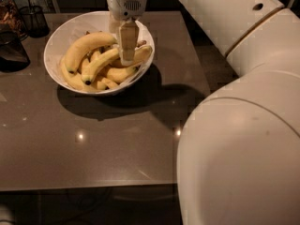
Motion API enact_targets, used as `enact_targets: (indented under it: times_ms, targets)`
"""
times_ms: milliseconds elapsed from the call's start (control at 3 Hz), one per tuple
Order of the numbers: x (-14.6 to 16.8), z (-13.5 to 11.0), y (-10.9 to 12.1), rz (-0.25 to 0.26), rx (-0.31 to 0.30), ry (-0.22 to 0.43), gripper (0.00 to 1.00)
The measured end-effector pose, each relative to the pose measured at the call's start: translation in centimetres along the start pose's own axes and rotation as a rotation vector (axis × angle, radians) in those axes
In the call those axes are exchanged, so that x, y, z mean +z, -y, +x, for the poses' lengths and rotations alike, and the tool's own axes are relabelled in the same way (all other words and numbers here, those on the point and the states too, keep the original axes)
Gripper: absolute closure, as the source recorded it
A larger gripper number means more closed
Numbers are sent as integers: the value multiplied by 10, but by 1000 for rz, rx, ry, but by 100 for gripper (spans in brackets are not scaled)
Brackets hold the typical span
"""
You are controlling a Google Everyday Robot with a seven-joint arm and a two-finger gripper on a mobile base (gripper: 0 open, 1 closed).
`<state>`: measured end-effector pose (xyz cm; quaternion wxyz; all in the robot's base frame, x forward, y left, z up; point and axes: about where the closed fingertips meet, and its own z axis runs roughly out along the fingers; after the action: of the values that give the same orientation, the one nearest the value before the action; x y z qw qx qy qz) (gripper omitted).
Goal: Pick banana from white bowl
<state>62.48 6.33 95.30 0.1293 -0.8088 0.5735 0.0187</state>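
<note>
The white bowl stands at the back left of the grey table and holds several bananas. A long, slim banana with a dark tip lies slantwise across the middle, below a thick arched banana. My gripper hangs straight down from the top of the view into the bowl's right half. Its tip is at the slim banana's upper end and next to a plump banana. I cannot tell whether it touches either one.
A dark wire-mesh cup and a dark object stand at the back left, beside the bowl. My white arm fills the right side. The table's front edge runs along the bottom.
</note>
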Motion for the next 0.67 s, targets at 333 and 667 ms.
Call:
enact_targets:
  times_ms: [333,667]
  targets:
    - [7,-4,7,-8,-17,-1,30]
    - [12,-6,12,-16,-26,-1,34]
